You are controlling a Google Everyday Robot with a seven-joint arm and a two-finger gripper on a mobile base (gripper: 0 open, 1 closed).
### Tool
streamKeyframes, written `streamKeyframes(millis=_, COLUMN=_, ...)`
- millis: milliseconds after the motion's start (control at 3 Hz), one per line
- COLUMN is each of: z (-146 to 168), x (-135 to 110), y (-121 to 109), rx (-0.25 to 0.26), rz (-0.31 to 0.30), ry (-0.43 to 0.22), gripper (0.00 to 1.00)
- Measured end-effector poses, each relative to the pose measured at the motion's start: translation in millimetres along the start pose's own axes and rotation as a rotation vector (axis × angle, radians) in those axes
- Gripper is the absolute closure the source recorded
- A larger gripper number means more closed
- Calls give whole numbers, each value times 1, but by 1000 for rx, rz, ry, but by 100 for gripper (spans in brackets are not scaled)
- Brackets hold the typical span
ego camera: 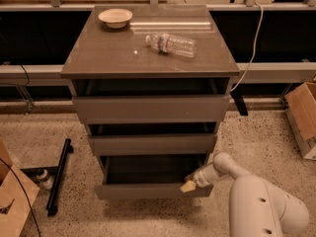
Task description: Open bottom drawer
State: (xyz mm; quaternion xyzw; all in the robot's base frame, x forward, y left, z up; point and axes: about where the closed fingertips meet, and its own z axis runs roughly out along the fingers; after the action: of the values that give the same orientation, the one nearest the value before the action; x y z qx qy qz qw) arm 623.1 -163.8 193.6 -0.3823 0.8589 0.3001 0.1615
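The grey-brown cabinet has three handleless drawers. The bottom drawer is pulled out toward me, and its shallow dark interior shows. My gripper sits at the right end of the drawer front's top edge, on the end of the white arm that comes in from the lower right. The two upper drawers stand slightly out from the cabinet body.
A pale bowl and a clear plastic bottle lying on its side rest on the cabinet top. A cardboard box stands at the right, another box at the lower left, and a black bar lies on the speckled floor.
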Motion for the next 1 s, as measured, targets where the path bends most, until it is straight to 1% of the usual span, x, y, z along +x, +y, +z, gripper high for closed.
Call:
streamKeyframes(millis=333, z=-1, x=0, y=0, rx=0, rz=0, ry=0, gripper=0)
streamKeyframes(millis=667, z=0, x=24, y=0, rx=29, rz=45, ry=136, gripper=0)
streamKeyframes(millis=1000, z=-5, x=51, y=11, rx=49, rz=94, ry=224, gripper=0)
